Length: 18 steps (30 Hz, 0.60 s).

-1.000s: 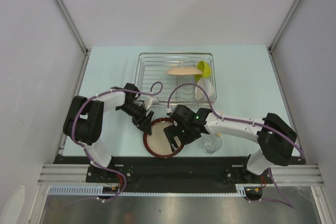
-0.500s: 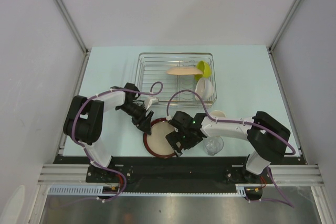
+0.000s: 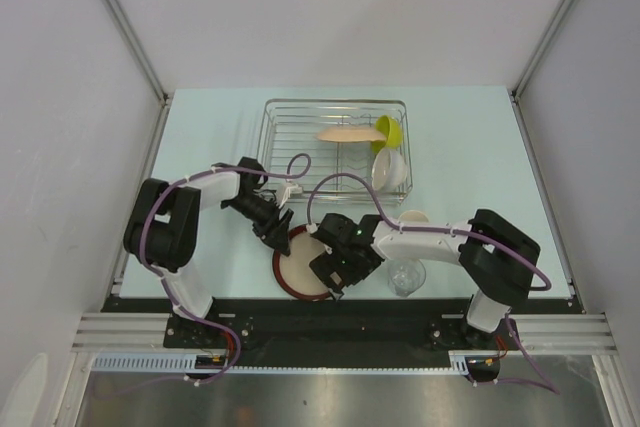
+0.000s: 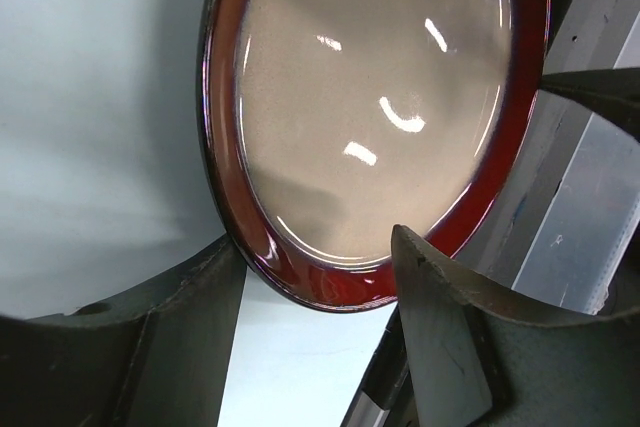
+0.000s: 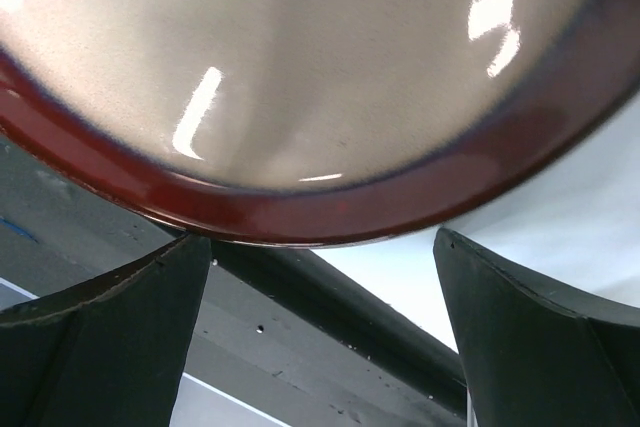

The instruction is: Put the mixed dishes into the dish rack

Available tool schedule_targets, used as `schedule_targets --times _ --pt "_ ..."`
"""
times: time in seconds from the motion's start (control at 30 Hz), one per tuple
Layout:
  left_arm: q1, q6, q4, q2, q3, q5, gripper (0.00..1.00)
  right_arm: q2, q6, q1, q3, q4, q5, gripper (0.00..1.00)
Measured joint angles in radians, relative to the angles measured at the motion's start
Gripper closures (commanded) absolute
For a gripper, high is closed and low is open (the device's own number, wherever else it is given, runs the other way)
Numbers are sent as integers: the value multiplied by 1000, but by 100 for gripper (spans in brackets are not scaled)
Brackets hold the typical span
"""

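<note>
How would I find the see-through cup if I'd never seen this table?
Find the silver wire dish rack at the back of the pale table. Come toward the near edge to the red-rimmed plate; the small clear glass stands to its right. It is the only see-through dish there.

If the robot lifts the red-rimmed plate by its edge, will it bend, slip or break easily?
The plate looks like glazed ceramic, so it is probably stiff and fairly heavy. Its surface shows sharp reflections, so the rim may slip in a grip. It seems to lie flat on the table, so a push should slide it, not roll it.
</note>
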Motion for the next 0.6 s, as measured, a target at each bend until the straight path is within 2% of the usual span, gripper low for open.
schedule_targets --times 0.33,0.6 --pt "14 -11 29 30 18 35 35 81 -10 9 99 -46 -32 0" --pt "19 -10 35 30 18 37 35 88 24 50 116 -47 37 0"
